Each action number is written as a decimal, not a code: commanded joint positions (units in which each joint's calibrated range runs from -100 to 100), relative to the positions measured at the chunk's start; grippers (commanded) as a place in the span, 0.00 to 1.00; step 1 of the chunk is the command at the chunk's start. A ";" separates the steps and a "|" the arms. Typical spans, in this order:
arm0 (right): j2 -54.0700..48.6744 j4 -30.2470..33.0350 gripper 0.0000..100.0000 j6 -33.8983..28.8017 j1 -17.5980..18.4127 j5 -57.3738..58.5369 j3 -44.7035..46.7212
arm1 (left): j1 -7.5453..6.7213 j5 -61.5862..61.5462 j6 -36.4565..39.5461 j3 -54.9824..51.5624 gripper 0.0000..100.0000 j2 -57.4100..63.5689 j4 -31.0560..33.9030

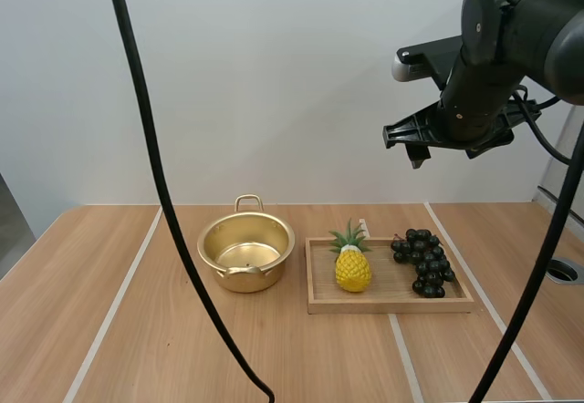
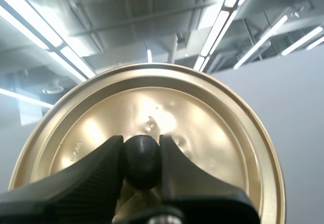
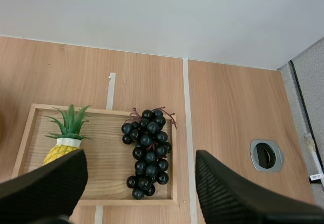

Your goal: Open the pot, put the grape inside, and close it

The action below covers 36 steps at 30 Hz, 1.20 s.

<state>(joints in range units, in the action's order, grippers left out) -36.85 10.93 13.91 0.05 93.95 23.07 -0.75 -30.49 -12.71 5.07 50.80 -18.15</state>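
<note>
The pot [image 1: 246, 253] is sitting opened, its lid [image 2: 202, 122] being pinched by the left gripper [image 2: 142, 150]. The grapes [image 3: 148, 153] are lying on the tray [image 3: 101, 153], being hovered over by the spread right gripper [image 3: 140, 158]; loading and closing are being awaited.

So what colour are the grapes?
Nearly black; the grapes show best in the right wrist view.

left gripper [image 2: 142, 144] is clamped on the black knob [image 2: 142, 165] of the gold lid [image 2: 202, 117]. its fingers [image 2: 76, 183] are pressed tight against either side of the knob, and the wrist is angled so the gripper points upward. right arm [image 1: 511, 29] is raised high on the right side, wrist bent over so the right gripper [image 3: 140, 158] faces down at a slant. that one's wide open, with the ribbed inner faces turned toward each other and a big gap in between.
</note>
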 commanded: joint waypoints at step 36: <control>26.68 -15.22 1.00 7.98 -9.30 -3.34 3.11 | 0.02 -17.28 11.10 33.17 0.00 0.97 17.32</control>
<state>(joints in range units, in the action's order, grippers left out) -10.76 -2.58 19.57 -8.69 91.74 24.72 -0.75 -47.73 -1.93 38.03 51.75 -1.39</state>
